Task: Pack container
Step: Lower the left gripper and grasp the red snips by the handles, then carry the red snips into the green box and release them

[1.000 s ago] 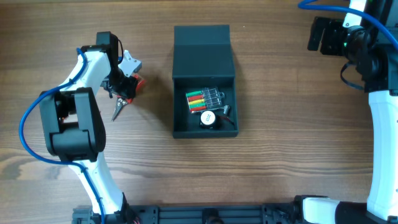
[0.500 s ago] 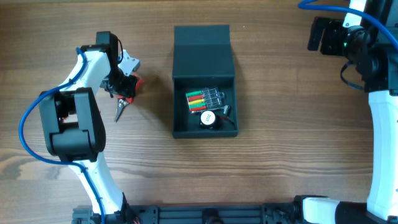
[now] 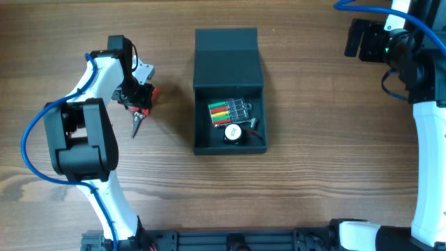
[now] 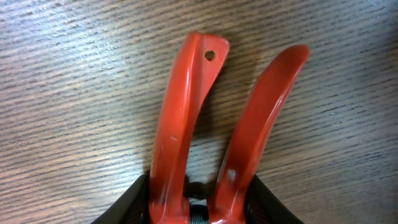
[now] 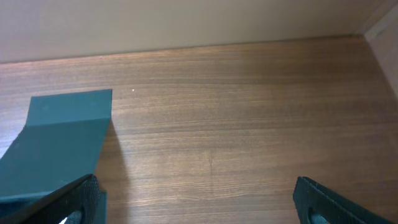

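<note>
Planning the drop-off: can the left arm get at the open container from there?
Probably yes: the container lies near the left gripper holding the pliers, lid back, bare table between.

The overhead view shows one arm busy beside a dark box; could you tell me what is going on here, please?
The left gripper is shut on the handles of red-handled metal pliers, to the left of the dark teal-grey square container on the wooden table. The container is open, its flap lid laid back, with coloured sticks and a round white item inside. The right gripper hangs open and empty at the far right.
</note>
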Controlling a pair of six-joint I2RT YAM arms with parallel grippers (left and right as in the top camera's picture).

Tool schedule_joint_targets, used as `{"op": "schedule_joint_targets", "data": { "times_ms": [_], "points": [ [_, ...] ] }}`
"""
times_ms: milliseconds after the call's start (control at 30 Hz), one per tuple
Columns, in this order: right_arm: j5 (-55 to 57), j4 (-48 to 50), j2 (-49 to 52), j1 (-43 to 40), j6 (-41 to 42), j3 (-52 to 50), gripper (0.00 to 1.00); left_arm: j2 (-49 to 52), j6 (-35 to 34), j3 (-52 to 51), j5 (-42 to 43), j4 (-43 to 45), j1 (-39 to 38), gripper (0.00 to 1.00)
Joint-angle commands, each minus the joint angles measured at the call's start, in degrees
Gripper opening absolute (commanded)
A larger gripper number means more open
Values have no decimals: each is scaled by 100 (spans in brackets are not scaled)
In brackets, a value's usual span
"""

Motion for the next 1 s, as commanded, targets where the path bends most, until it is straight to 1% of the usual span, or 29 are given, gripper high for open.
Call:
{"op": "schedule_joint_targets", "data": {
  "times_ms": [0, 133, 267, 333, 400, 467, 600, 700, 767, 800, 833, 967],
  "points": [
    [101, 17, 44, -24, -37, -20, 100, -511, -168, -22, 109, -76, -127, 4],
    [101, 17, 44, -24, -39, -20, 100, -994, -341, -22, 111, -269, -264, 4],
    [101, 20, 44, -24, -39, -20, 100, -1764, -632, -20, 127, -505, -533, 4],
    [101, 22, 44, -24, -39, -20, 100, -2090, -708, -22, 282, -566, -695, 4],
    [101, 24, 44, -24, -42, -20, 100, -2516, -699, -20, 540, -592, -984, 4],
    [101, 17, 44, -24, -39, -20, 100, -2861, -614, -20, 564, -549, -1340, 4],
    [98, 13, 44, -24, -37, -20, 100, -3340, 424, -20, 555, -433, -2387, 4],
    [98, 13, 44, -24, -35, -20, 100, -3381, 1436, -22, 490, -245, -3088, 4],
    [98, 9, 44, -24, -37, -20, 100, -3307, 2177, -22, 492, -111, -3418, 4],
    [98, -4, 44, -24, -37, -20, 100, -3276, 2406, -22, 492, -48, -3536, 4],
    [98, -17, 44, -24, -37, -20, 100, -3217, 2520, -22, 492, 31, -3620, 4],
    [98, -52, 44, -24, -35, -20, 100, -2914, 2544, -22, 627, 83, -3751, 4]
  ]
}}
